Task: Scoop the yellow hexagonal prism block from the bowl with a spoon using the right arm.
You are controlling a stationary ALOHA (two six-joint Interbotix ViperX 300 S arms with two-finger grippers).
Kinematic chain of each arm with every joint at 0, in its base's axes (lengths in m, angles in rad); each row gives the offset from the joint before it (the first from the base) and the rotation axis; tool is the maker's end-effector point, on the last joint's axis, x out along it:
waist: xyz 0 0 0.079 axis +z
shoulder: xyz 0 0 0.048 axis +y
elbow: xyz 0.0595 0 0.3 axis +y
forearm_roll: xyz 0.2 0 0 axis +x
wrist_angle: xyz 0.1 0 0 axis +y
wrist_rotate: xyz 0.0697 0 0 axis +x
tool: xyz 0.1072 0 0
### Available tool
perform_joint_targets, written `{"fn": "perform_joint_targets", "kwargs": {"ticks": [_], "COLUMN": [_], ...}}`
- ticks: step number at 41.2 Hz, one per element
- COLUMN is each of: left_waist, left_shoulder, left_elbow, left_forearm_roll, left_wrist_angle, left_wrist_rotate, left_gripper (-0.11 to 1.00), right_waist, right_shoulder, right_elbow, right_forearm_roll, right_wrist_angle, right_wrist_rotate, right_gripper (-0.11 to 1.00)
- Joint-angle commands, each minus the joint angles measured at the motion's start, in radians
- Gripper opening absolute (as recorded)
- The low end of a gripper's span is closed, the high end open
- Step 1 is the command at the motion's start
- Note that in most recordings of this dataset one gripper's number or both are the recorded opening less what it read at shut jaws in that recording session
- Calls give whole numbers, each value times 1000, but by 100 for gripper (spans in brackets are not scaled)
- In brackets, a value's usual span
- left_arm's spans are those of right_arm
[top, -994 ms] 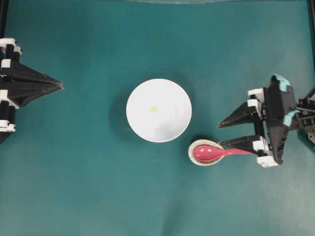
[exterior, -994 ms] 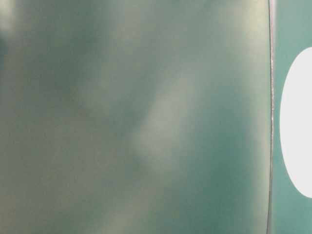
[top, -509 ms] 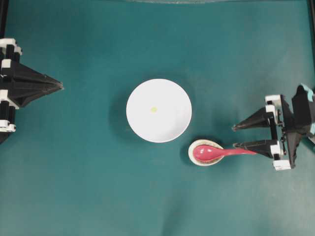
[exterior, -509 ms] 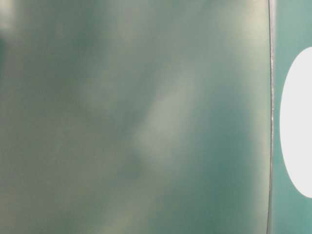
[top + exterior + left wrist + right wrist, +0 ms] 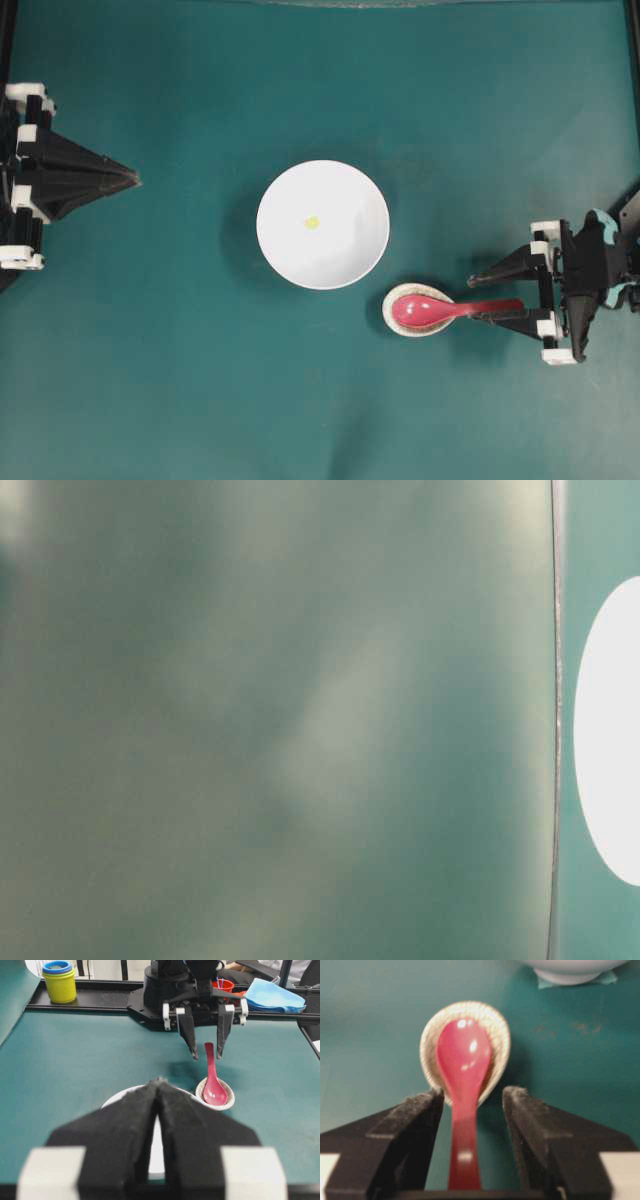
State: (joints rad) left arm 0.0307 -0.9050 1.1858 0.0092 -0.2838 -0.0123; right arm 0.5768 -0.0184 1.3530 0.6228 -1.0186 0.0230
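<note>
The white bowl [image 5: 345, 255] stands mid-table with the tiny yellow block [image 5: 311, 222] inside it, left of centre. The red-pink spoon [image 5: 425, 311] lies with its scoop in a small speckled spoon rest [image 5: 404, 325], its handle pointing right. My right gripper [image 5: 474, 300] is open and its jaws straddle the spoon handle [image 5: 464, 1150] without touching it. The left wrist view shows that gripper [image 5: 207, 1056] around the handle of the spoon [image 5: 214, 1091]. My left gripper [image 5: 135, 180] is shut and empty at the far left, pointing at the bowl [image 5: 116, 1100].
The bowl's base [image 5: 575, 967] shows at the top of the right wrist view. Behind the right arm's base are stacked yellow and blue cups [image 5: 59, 980], a red cup [image 5: 223, 984] and a blue cloth [image 5: 275, 995]. The table-level view is blurred.
My right gripper has drawn back to the right and shifted toward the table's front, so its open jaws now straddle the spoon handle. The left gripper has edged slightly right.
</note>
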Motion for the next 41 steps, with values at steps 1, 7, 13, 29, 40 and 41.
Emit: {"fn": "perform_joint_targets", "kwargs": {"ticks": [1, 7, 13, 29, 40, 41], "left_waist": [2, 2, 2, 2, 2, 2], "left_shoulder": [11, 17, 20, 21, 21, 21], "left_elbow": [-20, -20, -20, -20, -20, -20], "left_forearm_roll": [3, 3, 3, 3, 3, 3], "left_wrist_angle": [-14, -14, -14, -14, -14, -14], "left_wrist_rotate": [-2, -2, -2, 0, 0, 0], "left_gripper": [3, 3, 3, 3, 3, 3], "right_waist": [20, 25, 26, 26, 25, 23], "right_shoulder": [8, 14, 12, 12, 14, 14], "right_elbow": [-17, -25, -23, -21, -20, -20], "right_forearm_roll": [2, 2, 0, 2, 0, 2], "right_wrist_angle": [-11, 35, 77, 80, 78, 78], "right_wrist_rotate": [3, 3, 3, -5, -11, -14], "right_gripper": [56, 56, 56, 55, 55, 55]}}
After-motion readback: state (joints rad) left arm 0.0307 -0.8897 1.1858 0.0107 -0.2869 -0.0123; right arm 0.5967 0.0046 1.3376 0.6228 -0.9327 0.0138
